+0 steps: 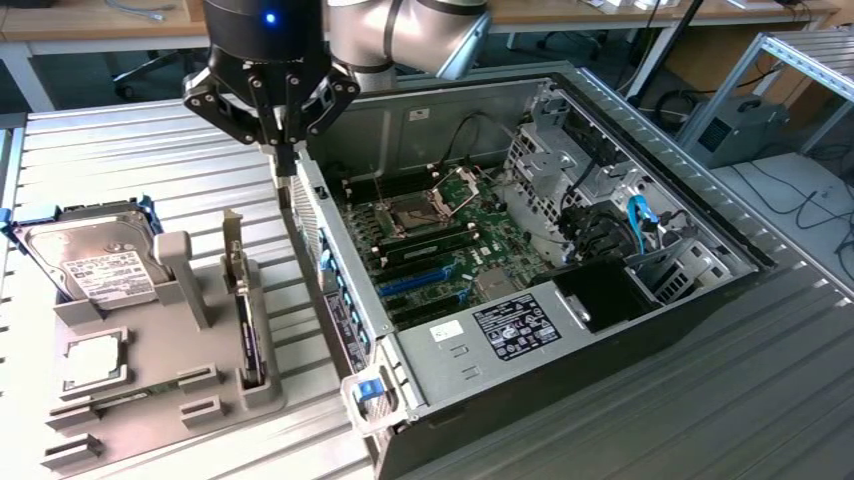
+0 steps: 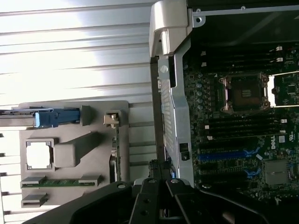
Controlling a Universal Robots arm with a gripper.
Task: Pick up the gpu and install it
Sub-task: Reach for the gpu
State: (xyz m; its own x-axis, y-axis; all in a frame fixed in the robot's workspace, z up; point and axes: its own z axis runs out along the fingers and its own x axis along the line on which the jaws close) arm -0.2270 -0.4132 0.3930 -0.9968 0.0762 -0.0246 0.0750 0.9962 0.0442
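The gpu (image 1: 246, 322) stands on edge in a slot of the grey holder tray (image 1: 174, 385), its silver bracket at the far end. In the wrist view the gpu (image 2: 115, 151) shows as a thin edge beside the tray's block. My gripper (image 1: 283, 158) hangs above the gap between the tray and the open computer case (image 1: 441, 390), over the case's near wall, well above the card. Its fingers (image 2: 148, 201) are together, with nothing between them. The blue expansion slots (image 1: 416, 282) lie bare on the motherboard (image 2: 233, 116).
A silver hard drive (image 1: 91, 262) in a blue frame and a square chip (image 1: 91, 360) sit in the tray, and a slim memory stick (image 2: 60, 182) lies in its slot. Cables and drive cages fill the case's far side. The ribbed metal table (image 1: 120, 160) surrounds everything.
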